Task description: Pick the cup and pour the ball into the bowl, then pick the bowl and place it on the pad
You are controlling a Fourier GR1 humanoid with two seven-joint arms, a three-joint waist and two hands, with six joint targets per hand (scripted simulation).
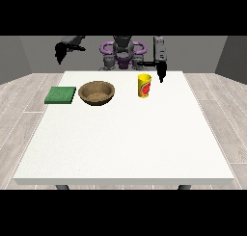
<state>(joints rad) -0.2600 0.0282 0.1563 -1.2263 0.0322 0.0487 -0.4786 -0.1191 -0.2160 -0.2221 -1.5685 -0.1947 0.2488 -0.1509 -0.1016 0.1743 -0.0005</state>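
You see the yellow cup [144, 85] upright right of the bowl [97, 92]; the robot hand at the view's right [161, 72] hangs beside it, holding nothing, finger spread unclear.

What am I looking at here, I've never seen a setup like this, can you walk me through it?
This is one picture, taken from across a white table, facing a humanoid robot at the far side. It has two arms ending in black hands. On the table sit a green pad, a brown bowl and a yellow cup with a red label. The hand at the view's right hangs close beside the cup without holding it. The hand at the view's left is raised off to the side. Nothing is held.
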